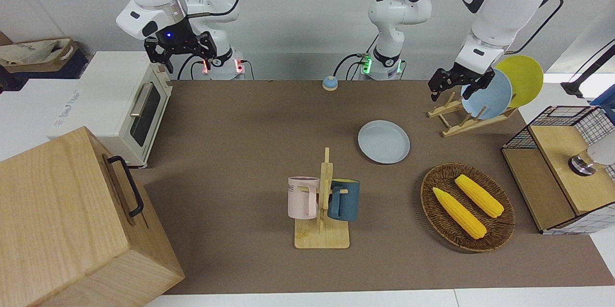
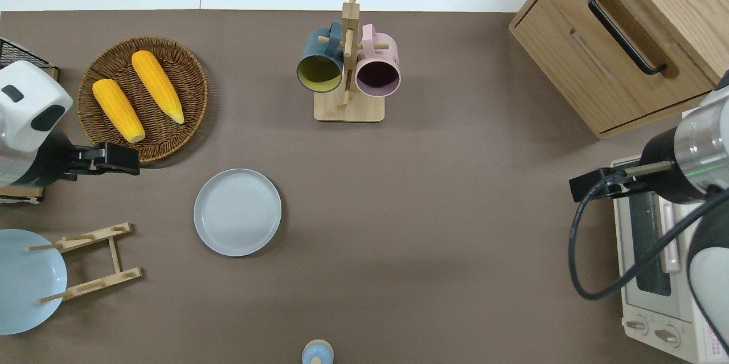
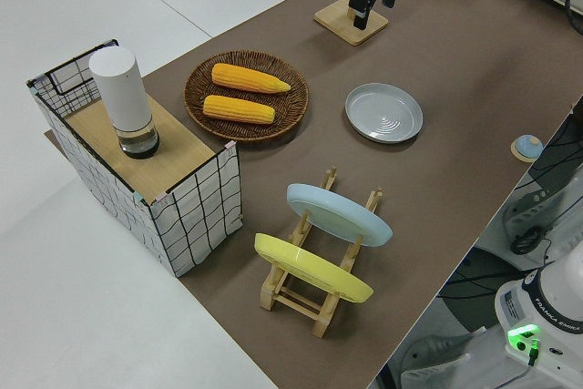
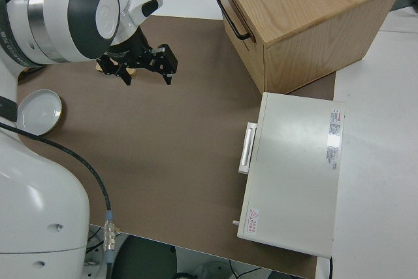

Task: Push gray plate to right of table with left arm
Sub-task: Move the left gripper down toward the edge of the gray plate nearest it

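The gray plate (image 1: 383, 141) (image 2: 237, 212) (image 3: 383, 113) (image 4: 39, 112) lies flat on the brown table (image 1: 240, 129) (image 2: 427, 210), nearer to the robots than the mug rack. My left gripper (image 1: 451, 93) (image 2: 128, 160) (image 3: 375, 6) hangs open and empty in the air. It is over the edge of the wicker basket, apart from the plate and toward the left arm's end of the table. The right gripper (image 1: 185, 57) (image 4: 145, 76) is open and empty, and that arm is parked.
A wicker basket (image 2: 188, 68) holds two corn cobs. A plate rack (image 2: 68, 245) carries a sky-blue plate (image 1: 487, 93) and a yellow plate (image 1: 523, 76). A mug rack (image 2: 348, 107), a wooden cabinet (image 2: 598, 56), a toaster oven (image 1: 110, 100), a wire crate (image 3: 191, 216) and a small blue bell (image 1: 329, 83) also stand on or by the table.
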You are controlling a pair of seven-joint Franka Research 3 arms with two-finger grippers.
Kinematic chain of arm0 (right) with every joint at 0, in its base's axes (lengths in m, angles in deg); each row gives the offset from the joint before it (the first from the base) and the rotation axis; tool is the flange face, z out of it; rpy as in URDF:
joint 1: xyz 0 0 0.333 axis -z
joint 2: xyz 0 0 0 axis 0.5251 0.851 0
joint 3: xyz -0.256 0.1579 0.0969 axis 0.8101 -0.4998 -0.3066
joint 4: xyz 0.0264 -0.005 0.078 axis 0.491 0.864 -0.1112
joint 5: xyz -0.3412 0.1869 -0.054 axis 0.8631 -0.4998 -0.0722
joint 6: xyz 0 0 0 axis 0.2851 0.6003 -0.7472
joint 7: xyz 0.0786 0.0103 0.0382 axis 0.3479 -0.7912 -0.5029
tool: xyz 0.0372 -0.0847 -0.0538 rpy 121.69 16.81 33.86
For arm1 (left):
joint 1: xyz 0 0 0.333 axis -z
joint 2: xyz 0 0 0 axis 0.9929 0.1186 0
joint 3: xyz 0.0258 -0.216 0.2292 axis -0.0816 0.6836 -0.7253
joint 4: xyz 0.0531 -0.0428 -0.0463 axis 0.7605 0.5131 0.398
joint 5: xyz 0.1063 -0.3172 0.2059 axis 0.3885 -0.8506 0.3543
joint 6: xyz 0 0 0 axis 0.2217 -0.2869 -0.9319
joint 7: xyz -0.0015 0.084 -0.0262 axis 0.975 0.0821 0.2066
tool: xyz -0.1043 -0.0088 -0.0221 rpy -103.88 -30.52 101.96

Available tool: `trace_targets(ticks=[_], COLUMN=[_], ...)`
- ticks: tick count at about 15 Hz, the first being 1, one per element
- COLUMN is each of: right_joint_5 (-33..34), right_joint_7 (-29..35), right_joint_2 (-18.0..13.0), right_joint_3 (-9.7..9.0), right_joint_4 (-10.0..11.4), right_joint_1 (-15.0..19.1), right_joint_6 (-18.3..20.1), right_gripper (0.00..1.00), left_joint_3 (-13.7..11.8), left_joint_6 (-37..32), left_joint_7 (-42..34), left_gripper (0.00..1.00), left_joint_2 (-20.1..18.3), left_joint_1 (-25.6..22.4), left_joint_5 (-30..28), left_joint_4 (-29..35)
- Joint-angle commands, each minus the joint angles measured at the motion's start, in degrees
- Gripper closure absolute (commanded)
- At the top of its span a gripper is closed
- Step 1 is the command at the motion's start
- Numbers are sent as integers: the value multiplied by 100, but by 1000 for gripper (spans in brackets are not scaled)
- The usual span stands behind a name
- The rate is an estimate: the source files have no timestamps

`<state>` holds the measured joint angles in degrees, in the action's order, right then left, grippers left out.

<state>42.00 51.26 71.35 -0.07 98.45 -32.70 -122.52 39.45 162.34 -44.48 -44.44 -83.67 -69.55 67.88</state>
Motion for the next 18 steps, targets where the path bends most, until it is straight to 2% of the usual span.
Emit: trace_targets(ticks=[1, 4, 11, 18], right_joint_5=[-23, -23, -23, -23], right_joint_7=[13, 13, 13, 13], right_joint_2=[-17, -17, -17, -17], right_joint_3=[-78, -78, -78, -78], right_joint_4=[-45, -45, -45, -45], right_joint_1=[111, 111, 111, 111], right_joint_6=[83, 83, 83, 83], right_gripper=[17, 17, 17, 17], left_joint_3=[44, 44, 35, 17], left_joint_6=[-57, 3, 925, 1848], left_joint_7=[74, 102, 93, 93], left_gripper=[5, 5, 5, 5], left_joint_2=[-127, -91, -56, 304], left_joint_1=[-75, -84, -84, -84], left_joint_5=[45, 45, -34, -404], left_joint_4=[322, 463, 1280, 1878])
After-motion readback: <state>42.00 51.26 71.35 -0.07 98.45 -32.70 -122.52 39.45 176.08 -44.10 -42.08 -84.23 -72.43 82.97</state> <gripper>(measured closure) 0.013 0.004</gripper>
